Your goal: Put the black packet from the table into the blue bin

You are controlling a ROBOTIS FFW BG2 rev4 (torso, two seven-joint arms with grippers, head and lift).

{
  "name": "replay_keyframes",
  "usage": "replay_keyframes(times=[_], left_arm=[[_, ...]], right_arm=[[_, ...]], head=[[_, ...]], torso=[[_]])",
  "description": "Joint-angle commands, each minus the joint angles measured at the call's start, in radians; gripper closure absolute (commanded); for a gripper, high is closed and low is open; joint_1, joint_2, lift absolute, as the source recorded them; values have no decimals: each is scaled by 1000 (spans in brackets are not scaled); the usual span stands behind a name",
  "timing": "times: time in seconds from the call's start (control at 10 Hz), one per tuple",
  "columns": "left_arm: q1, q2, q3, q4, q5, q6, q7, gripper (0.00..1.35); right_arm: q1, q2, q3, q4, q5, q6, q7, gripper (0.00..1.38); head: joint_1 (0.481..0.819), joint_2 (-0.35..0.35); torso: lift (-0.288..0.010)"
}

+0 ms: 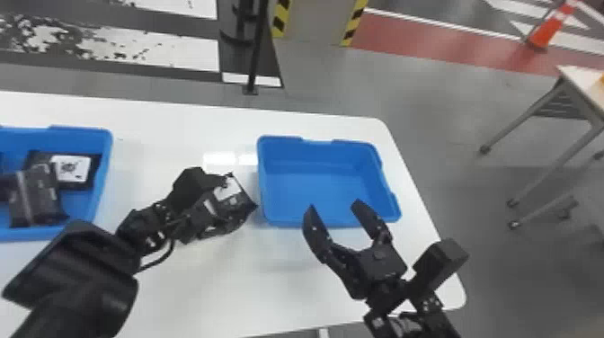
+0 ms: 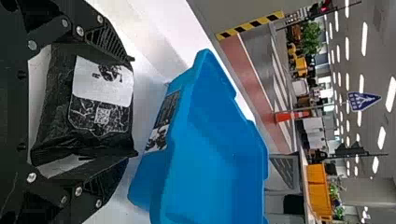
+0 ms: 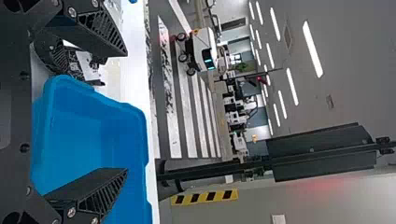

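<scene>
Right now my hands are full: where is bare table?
Bare table: near side, between left gripper and right gripper; far strip, between left bin and right bin. Crowded: beside the right bin, where left gripper holds black packet.

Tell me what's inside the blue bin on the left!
Black packets! In that bin, a packet with a white label lies partly under a dark packet, which hides some of it. The picture's edge cuts off the bin, so I can't count them all.
</scene>
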Motion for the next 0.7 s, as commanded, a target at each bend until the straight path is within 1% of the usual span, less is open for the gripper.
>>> replay_keyframes(times=[0.0,0.1,0.3,0.4,0.6], left_arm=[[-1,-3,0,14,-18,30,1,690],[4,-2,0,16,-28,25,1,820],[1,1,-10,16,-28,49,-7,817],[6,9,-27,14,-38,32,-1,1289],[6,14,-26,14,-48,-34,5,1216]], right_arm=[[-2,0,0,4,-6,-2,0,136],[-2,0,0,9,-12,-9,0,136],[-2,0,0,12,-12,-9,2,136],[-2,0,0,12,-14,-9,3,136],[3,0,-2,12,-20,-14,3,136]], head=[[695,-298],[695,-295],[695,-294],[695,-295],[695,-303]], torso=[[-110],[-110],[-110],[-110],[-110]])
